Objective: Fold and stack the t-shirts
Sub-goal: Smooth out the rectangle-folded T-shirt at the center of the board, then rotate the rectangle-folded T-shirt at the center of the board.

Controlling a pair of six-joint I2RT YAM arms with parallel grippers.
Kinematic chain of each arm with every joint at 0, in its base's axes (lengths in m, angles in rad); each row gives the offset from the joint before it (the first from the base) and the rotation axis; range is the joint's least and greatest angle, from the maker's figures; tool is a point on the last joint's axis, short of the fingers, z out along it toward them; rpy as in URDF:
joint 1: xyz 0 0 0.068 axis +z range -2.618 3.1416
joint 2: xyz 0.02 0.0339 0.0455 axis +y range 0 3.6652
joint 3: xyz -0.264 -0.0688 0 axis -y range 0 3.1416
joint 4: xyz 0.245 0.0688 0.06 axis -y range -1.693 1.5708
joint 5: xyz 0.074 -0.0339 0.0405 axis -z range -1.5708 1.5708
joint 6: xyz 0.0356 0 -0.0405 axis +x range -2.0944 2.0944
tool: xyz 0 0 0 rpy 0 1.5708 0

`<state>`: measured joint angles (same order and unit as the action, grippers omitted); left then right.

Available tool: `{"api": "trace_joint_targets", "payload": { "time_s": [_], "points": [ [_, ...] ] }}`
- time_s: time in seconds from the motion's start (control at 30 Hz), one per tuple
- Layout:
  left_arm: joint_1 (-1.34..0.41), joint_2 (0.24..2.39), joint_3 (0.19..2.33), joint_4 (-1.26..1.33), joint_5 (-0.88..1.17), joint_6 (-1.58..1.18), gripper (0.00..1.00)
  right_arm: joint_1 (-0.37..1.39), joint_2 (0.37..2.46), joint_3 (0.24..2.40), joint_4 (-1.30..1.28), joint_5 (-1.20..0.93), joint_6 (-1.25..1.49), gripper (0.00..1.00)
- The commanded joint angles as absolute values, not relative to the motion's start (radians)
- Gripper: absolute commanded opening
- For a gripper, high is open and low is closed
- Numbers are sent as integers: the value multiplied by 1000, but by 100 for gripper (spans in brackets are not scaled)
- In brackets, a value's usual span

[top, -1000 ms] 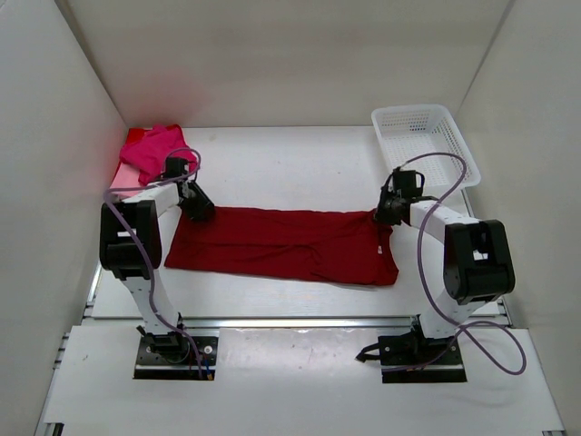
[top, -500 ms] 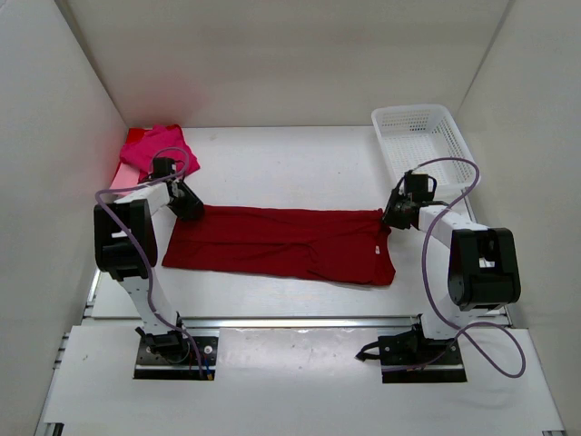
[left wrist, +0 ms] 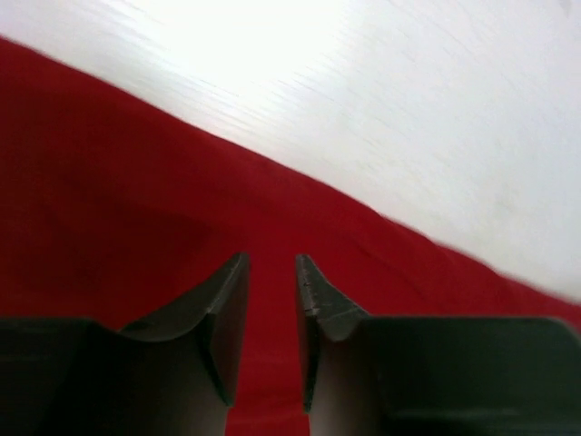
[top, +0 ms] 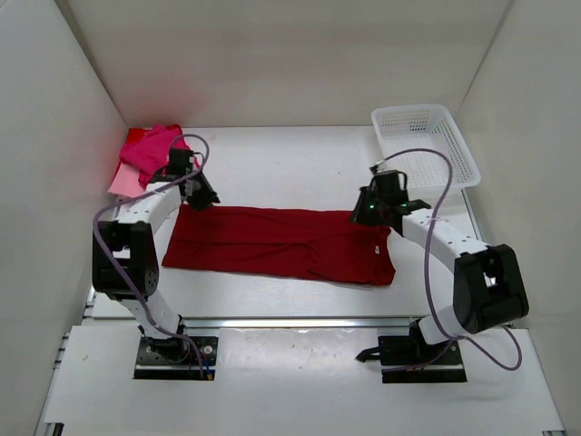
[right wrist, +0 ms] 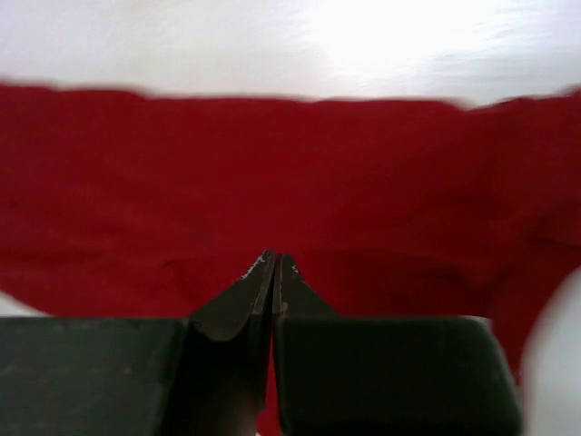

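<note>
A large dark crimson t-shirt [top: 281,243] lies flat on the white table, folded into a long band. My left gripper [top: 204,200] hovers at its far left corner; in the left wrist view the gripper [left wrist: 270,259] is open by a narrow gap, with only the red cloth [left wrist: 136,209] below it. My right gripper [top: 361,216] is over the shirt's far right edge. Seen from the right wrist, that gripper [right wrist: 274,256] is shut with nothing in it, above the crimson cloth [right wrist: 272,163]. A hot pink t-shirt [top: 150,150] lies bunched on a pale pink one [top: 118,184] at the back left.
A white plastic mesh basket [top: 425,136] stands at the back right corner. White walls close the table in on the left, back and right. Purple cables loop over both arms. A metal rail [top: 290,321] runs along the near edge.
The right gripper has moved left from the shirt's right corner to over its far edge. The left gripper has shifted slightly away along the left corner. The crimson shirt lies about as flat as before.
</note>
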<state>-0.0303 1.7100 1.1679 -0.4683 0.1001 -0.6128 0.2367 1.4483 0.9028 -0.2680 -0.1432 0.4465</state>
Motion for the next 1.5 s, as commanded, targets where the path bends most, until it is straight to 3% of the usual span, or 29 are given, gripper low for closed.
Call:
{"api": "trace_joint_targets", "payload": {
  "time_s": [0.0, 0.1, 0.27, 0.4, 0.5, 0.6, 0.63, 0.67, 0.7, 0.8, 0.83, 0.87, 0.97, 1.0, 1.03, 1.13, 1.27, 1.4, 1.47],
  "points": [
    [-145, 1605, 1196, -497, 114, -575, 36, 349, 1500, 878, -192, -202, 559, 0],
    [-213, 1559, 1184, -503, 115, -587, 27, 380, 1592, 880, -127, -216, 615, 0],
    [-146, 1454, 1095, -480, 190, -627, 27, 397, 1799, 1005, -101, -216, 598, 0],
    [-169, 1410, 1068, -494, 204, -652, 27, 403, 1983, 1248, -118, -236, 598, 0],
    [-207, 1419, 1098, -463, 271, -724, 28, 414, 2277, 1640, -191, -267, 601, 1],
    [-209, 1422, 1212, -546, 210, -692, 29, 440, 2591, 2318, -477, -314, 566, 21],
    [-192, 1427, 1260, -573, 201, -674, 29, 446, 2670, 2693, -626, -319, 558, 34],
    [-177, 1430, 1305, -612, 169, -657, 28, 455, 2671, 2700, -594, -395, 560, 43],
    [-175, 1436, 1322, -632, 140, -640, 29, 459, 2557, 2536, -525, -390, 590, 44],
    [-164, 1440, 1351, -621, 164, -646, 28, 543, 2371, 2441, -627, -211, 409, 49],
    [-155, 1442, 1347, -608, 172, -650, 23, 569, 2341, 2451, -711, -110, 355, 46],
    [-147, 1456, 1350, -603, 198, -660, 22, 577, 2327, 2480, -748, -38, 345, 35],
    [-158, 1474, 1388, -595, 209, -667, 13, 609, 2336, 2673, -1047, 49, 336, 20],
    [-158, 1477, 1416, -604, 195, -654, 12, 626, 2389, 2820, -1119, 66, 334, 19],
    [-161, 1488, 1440, -613, 187, -650, 10, 643, 2322, 2742, -1152, 72, 354, 18],
    [-138, 1499, 1465, -612, 216, -667, 6, 684, 2263, 2809, -1348, 121, 377, 13],
    [-147, 1535, 1521, -597, 247, -672, 7, 790, 2045, 2626, -1348, 303, 408, 12],
    [-164, 1583, 1618, -609, 251, -666, 9, 876, 1726, 2265, -1220, 459, 488, 12],
    [-187, 1591, 1634, -598, 262, -676, 11, 965, 1416, 1672, -936, 445, 511, 16]
  ]
}}
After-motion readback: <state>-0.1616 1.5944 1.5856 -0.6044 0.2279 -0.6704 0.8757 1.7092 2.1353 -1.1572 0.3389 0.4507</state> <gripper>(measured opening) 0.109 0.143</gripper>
